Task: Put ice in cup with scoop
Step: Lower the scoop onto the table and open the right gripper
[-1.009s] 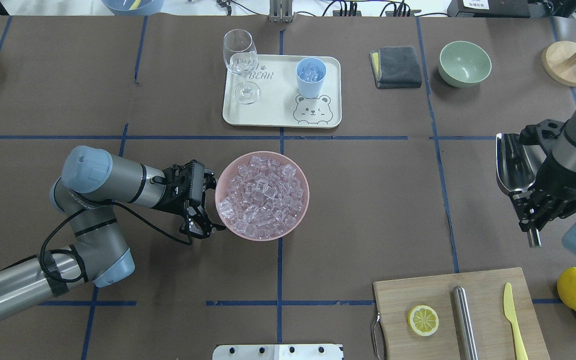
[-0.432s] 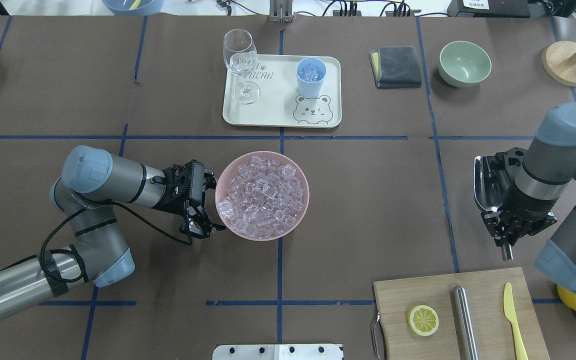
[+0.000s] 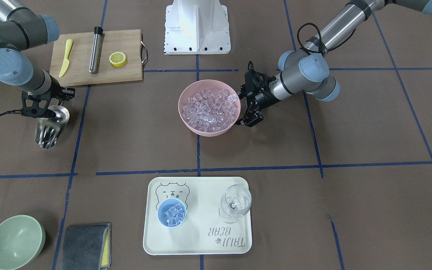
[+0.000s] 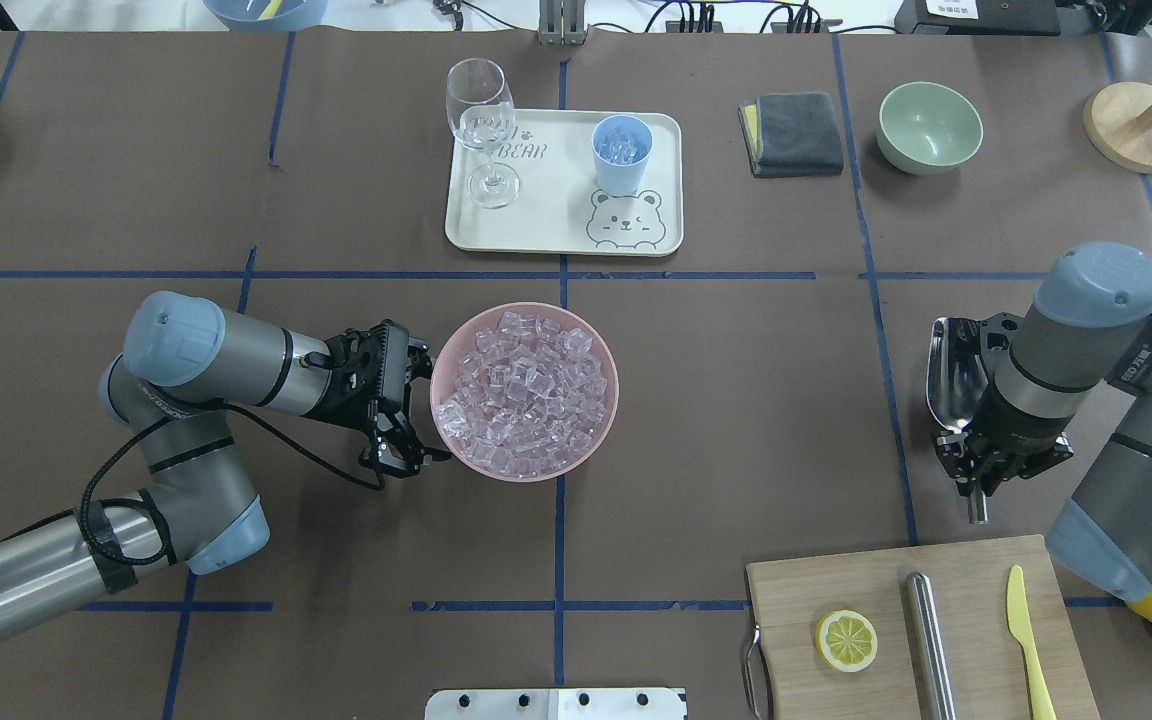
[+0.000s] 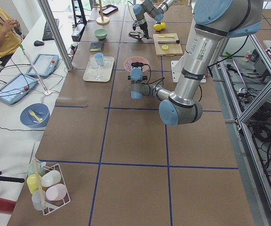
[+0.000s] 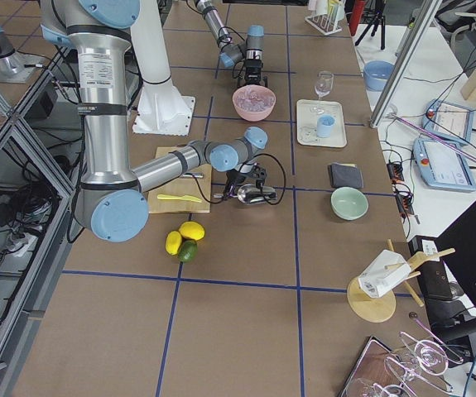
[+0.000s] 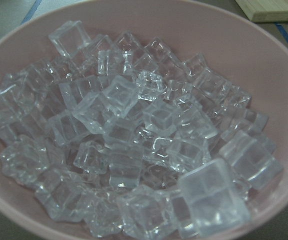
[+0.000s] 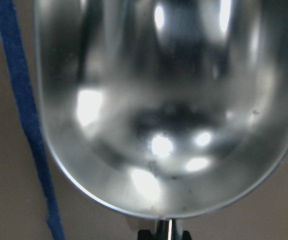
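Ice fills a pink bowl at the middle of the tabletop, heaped to about the rim. More pieces lie inside the light-blue cup. The cup stands upright on a cream tray at the side far from the robot, just behind a printed bear face. It stands apart from a clear wine glass on the same tray. The right tool is clenched on the short handle of the scoop, well off to the robot's right of the pink bowl. The handle end points back toward the robot and the trough points away, open side up. The right wrist view shows only bare, shiny metal in the trough, with a blue tape line running beside it. The scoop sits low over the tabletop, and whether it touches I cannot tell. The left tool sits against the pink bowl's rim on the robot's left side. Whether it pinches the rim or merely rests there I cannot tell. Near the robot's right stands a wooden cutting board with a lemon slice, a steel tube and a yellow knife. A pale green bowl and a folded grey cloth lie at the far right.
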Robot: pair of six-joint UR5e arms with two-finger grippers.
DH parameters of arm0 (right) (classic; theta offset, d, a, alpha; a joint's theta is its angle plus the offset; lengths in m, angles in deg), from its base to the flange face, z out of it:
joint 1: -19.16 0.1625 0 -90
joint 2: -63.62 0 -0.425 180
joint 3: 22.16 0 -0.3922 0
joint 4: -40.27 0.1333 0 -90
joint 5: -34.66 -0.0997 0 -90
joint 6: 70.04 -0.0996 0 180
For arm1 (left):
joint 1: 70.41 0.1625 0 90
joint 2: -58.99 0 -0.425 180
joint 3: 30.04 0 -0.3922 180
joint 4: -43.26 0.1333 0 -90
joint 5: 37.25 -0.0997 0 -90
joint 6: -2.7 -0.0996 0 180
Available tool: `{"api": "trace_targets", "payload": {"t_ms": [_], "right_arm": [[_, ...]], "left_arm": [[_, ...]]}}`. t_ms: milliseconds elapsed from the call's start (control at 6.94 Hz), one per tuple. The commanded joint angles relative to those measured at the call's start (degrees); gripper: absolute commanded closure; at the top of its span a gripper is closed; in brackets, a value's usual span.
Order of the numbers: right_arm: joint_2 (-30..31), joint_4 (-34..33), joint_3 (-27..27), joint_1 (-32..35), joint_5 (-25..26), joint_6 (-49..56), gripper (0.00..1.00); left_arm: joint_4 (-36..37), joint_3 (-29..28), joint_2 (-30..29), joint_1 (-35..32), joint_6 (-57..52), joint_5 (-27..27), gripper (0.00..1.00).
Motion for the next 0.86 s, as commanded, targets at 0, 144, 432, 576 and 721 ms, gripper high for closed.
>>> {"api": "trace_targets", "payload": {"t_ms": [0,144,432,576,721], "right_arm": [[-0.49,0.54,0.34,-0.04,-0.02,-3.01,0.00],[-0.58,0.54,1.38,-0.04,-0.02,-3.02,0.00],[-0.58,0.54,4.54,0.57,1.03,-3.11,0.00],[-0.58,0.54,8.04,3.27,2.95,-2.76,0.00],[-0.66,0.36,9.47,7.22,3.23,-1.97,0.00]], "left_arm": [[0.00,0.00,0.00,0.09,0.00,0.00,0.00],[0.00,0.00,0.00,0.09,0.00,0.00,0.00],[0.00,0.00,0.00,0.00,0.00,0.00,0.00],[0.00,0.00,0.00,0.00,0.00,0.00,0.00],[0.00,0.00,0.00,-0.17,0.17,0.00,0.00]]}}
